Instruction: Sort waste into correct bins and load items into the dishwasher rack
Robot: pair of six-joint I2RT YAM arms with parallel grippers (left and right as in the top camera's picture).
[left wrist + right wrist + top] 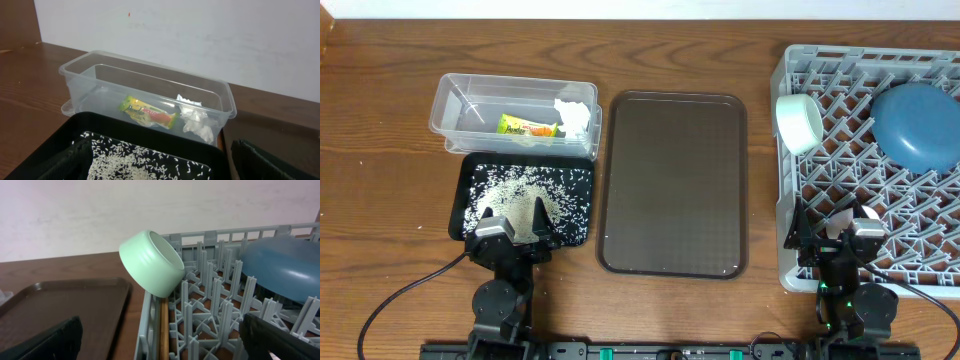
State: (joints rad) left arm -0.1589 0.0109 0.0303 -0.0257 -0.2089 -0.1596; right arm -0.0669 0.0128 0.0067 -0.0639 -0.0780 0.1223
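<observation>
If judging by the left gripper (515,224), spread wide and empty at 7 o'clock, and the right gripper (832,232), equally agape and bare at 5 o'clock, looks like a pause late in the task. Just ahead of the left: rice (520,192) in the black tray (461,190), wrapper (528,127) and tissue (574,116) in the tub (447,92) at 10 o'clock. In the rack (786,265) at 3 o'clock: green bowl (798,122) on its side, blue bowl (918,125) upturned, chopstick (163,330) beneath. Cannot find cup or small bowl; calls next for locating them.
</observation>
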